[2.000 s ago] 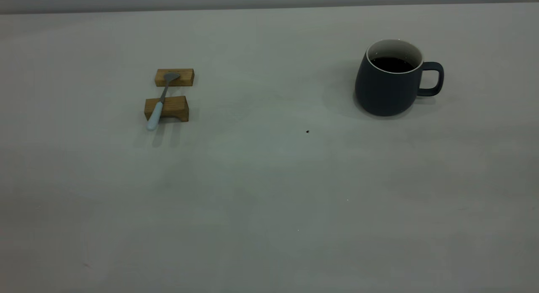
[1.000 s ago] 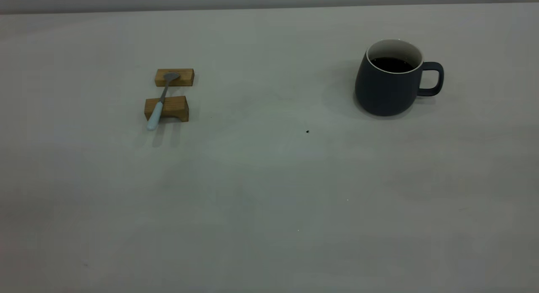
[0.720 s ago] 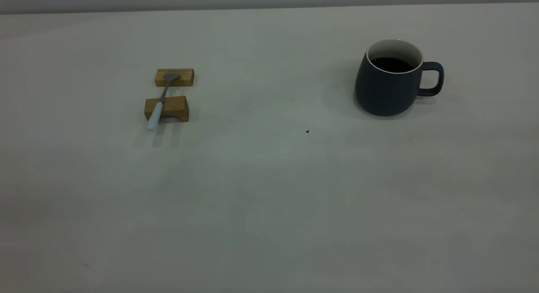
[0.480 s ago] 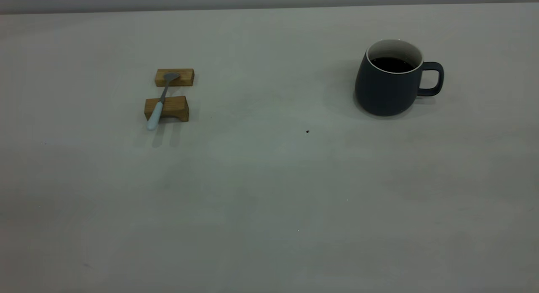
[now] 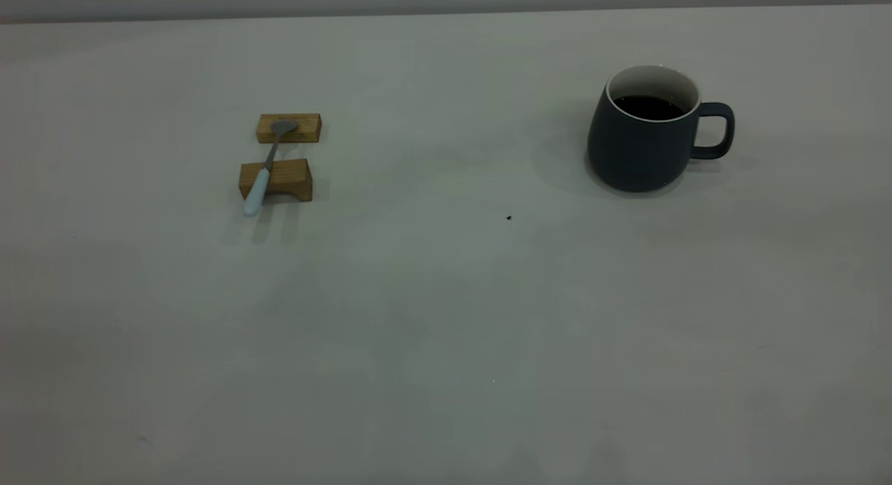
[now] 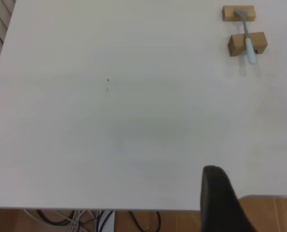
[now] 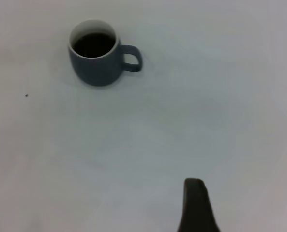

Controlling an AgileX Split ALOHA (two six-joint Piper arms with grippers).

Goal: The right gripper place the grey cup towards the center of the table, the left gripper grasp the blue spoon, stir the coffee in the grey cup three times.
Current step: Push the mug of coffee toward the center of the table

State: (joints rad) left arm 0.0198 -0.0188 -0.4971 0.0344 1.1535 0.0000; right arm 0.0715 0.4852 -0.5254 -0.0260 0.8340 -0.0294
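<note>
Pale grey-white matte desk (image 5: 432, 318), wide and plain, with one tiny dark speck (image 5: 509, 218) near its middle. Item one: rounded dark slate-grey matte cup (image 5: 644, 140) with white interior, thin white rim and loop handle turned toward the exterior view's right; stands upright on the right part of the desk, far side. Contents: dark, almost black coffee (image 5: 649, 107), surface round and well below the rim. Item two: small blue spoon (image 5: 265, 168), pale light-blue rounded handle, grey metal neck and bowl; lies across two tan wooden blocks (image 5: 281, 157) on the left part of the desk, bowl on the far block, handle over the near block with its end jutting past it. Cup and spoon well apart. Left pincer (image 6: 259, 203): one black finger and the edge of another show above the desk edge, apart, nothing between them, far from the spoon. Right pincer (image 7: 195, 208): a single black finger shows over bare desk, far from the cup; opening cannot be told.
</note>
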